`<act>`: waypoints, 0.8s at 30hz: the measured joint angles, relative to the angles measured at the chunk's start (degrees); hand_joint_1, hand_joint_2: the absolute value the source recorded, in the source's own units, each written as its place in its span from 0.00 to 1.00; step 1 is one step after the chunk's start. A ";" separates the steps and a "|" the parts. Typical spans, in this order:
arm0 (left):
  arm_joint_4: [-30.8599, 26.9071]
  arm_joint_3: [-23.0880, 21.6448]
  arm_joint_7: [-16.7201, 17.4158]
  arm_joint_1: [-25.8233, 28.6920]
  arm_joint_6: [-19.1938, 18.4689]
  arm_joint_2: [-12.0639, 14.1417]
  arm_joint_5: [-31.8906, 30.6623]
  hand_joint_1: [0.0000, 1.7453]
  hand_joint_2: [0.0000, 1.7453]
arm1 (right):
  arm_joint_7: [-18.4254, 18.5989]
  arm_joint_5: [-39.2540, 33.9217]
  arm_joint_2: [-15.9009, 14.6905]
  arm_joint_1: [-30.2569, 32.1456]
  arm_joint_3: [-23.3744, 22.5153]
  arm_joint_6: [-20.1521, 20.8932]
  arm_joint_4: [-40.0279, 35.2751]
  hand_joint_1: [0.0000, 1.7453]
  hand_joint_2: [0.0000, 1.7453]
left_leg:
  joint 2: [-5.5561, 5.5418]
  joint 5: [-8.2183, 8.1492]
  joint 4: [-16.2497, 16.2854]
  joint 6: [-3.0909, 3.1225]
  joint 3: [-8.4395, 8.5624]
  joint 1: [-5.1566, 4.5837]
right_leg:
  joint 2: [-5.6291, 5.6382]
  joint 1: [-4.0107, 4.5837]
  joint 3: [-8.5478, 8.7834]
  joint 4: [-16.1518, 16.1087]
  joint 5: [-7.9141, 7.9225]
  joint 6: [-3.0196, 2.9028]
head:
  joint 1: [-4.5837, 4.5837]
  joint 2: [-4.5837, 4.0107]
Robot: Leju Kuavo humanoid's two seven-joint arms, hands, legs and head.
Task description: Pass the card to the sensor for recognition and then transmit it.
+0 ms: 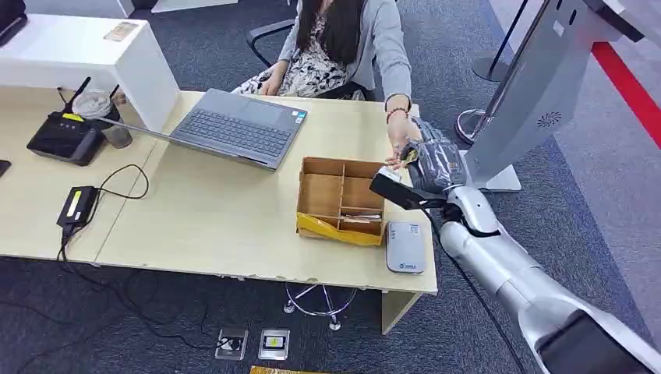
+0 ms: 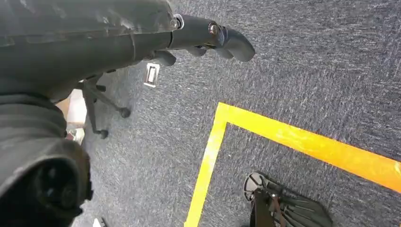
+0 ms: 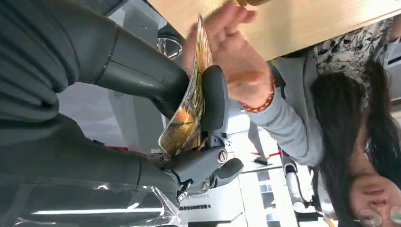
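- The right hand (image 3: 189, 142) pinched a glossy, orange-patterned card (image 3: 187, 113) between its thick thumb and a dark finger (image 3: 215, 99), with the card held edge-on.
- A person's hand (image 3: 234, 61), wearing a red bead bracelet, was open beside the card, so only the right hand held it.
- In the head view, the right hand (image 1: 433, 160) was raised over the desk's right edge, toward the far right corner, and was near the person's hand (image 1: 401, 148) there.
- The card was therefore off the desk (image 1: 218, 218), in the air in the right hand, near the far side of an open cardboard box (image 1: 341, 199).
- A small grey card reader (image 1: 405, 246) lay flat at the desk's near right corner, just beside the box and apart from the card.
- A laptop (image 1: 234, 128) sat open farther along the desk's far edge.
- The left hand (image 2: 208, 38) hung over the carpet with its fingers loosely extended and nothing in them.
- Judging by the hands, the step was the handover from the person. To do it well, the right hand should hold steady and keep its pinch closed as the person's hand draws away, without twisting or pulling the card.
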 joint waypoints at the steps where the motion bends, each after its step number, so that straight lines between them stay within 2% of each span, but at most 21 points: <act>1: 0.00 0.00 0.00 0.00 0.07 -0.02 0.02 0.00 0.00 | -0.26 -0.51 0.02 0.00 -0.02 -0.02 0.09 1.00 1.00 | 0.00 0.00 0.00 0.00 0.00 0.00 | 0.00 0.00 0.00 0.00 0.00 0.00 | -0.02 0.00; 10: 0.00 0.04 0.07 0.04 0.61 -0.37 0.24 0.00 0.00 | -2.21 -6.19 -0.18 0.37 -0.88 -1.22 1.12 1.00 1.00 | 0.04 0.00 0.01 0.00 0.02 0.00 | 0.13 0.00 -0.06 -0.01 0.00 0.00 | 0.00 0.02; 17: 0.00 0.39 0.37 0.07 0.94 -0.61 0.42 0.00 0.00 | -3.43 -9.34 -1.55 2.36 -2.36 -1.18 1.31 1.00 1.00 | 0.06 -0.01 0.01 0.00 0.02 -0.01 | 0.15 0.00 -0.06 -0.01 0.00 0.00 | 0.00 0.02; 24: 0.00 1.03 0.35 0.07 1.36 -0.85 0.39 0.00 0.00 | -3.15 -11.94 -3.17 4.46 -2.95 -1.33 1.03 1.00 1.00 | 0.18 -0.02 0.01 -0.01 0.06 0.00 | 0.23 0.00 -0.06 -0.02 0.00 0.00 | 0.00 0.00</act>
